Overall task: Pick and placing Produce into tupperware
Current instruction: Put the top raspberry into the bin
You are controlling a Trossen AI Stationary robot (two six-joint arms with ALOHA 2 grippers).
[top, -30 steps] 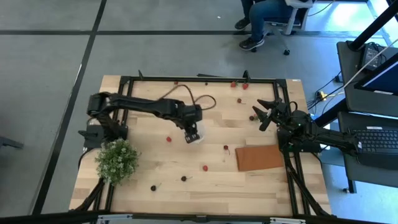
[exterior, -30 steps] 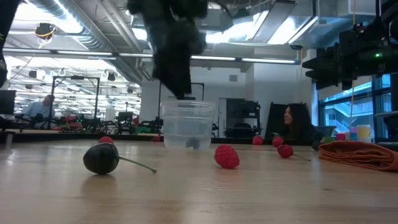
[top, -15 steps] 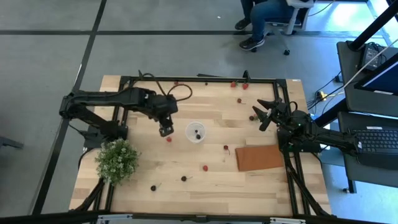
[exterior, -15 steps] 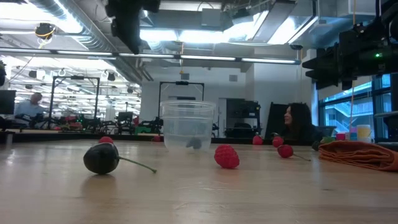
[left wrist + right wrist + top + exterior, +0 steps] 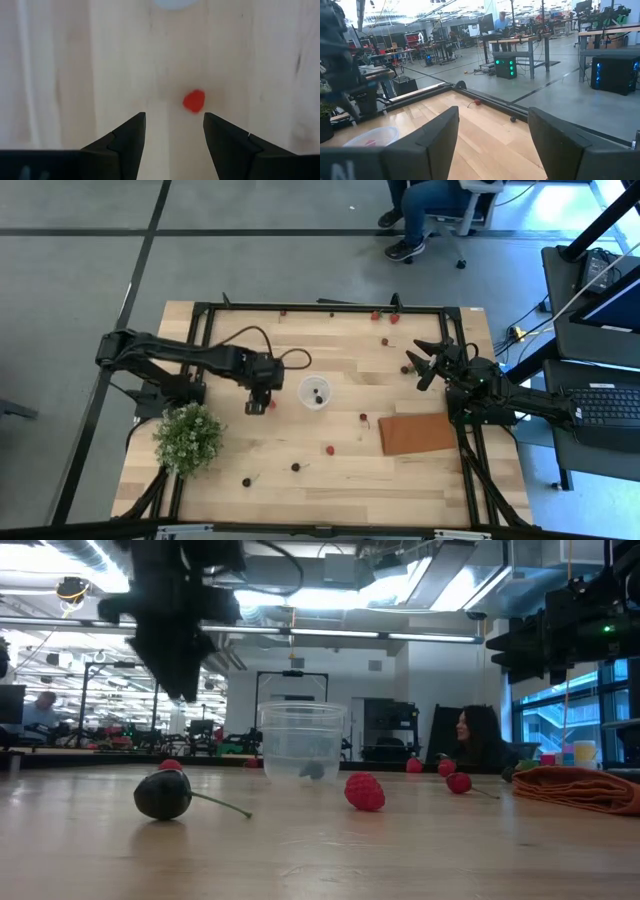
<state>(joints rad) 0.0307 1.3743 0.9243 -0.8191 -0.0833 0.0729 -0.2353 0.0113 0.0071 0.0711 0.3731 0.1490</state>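
The cup (image 5: 315, 392) stands at the middle of the high view with two dark berries (image 5: 318, 391) resting inside it. A second ago the left gripper (image 5: 256, 406) was right over the cup; it has since swung away to the left and now hangs just left of a red berry (image 5: 271, 404) that lies close beside the cup. In the left wrist view that red berry (image 5: 194, 101) sits on the bare tabletop (image 5: 75, 60) just ahead of the spread, empty fingers (image 5: 131, 132). This suggests one drop is done and the next pick is being lined up. More red and dark berries lie scattered toward the lower middle and upper right. The right gripper (image 5: 421, 362) waits at the right side, spread and empty, over the bare table beyond the brown mat (image 5: 420, 433).
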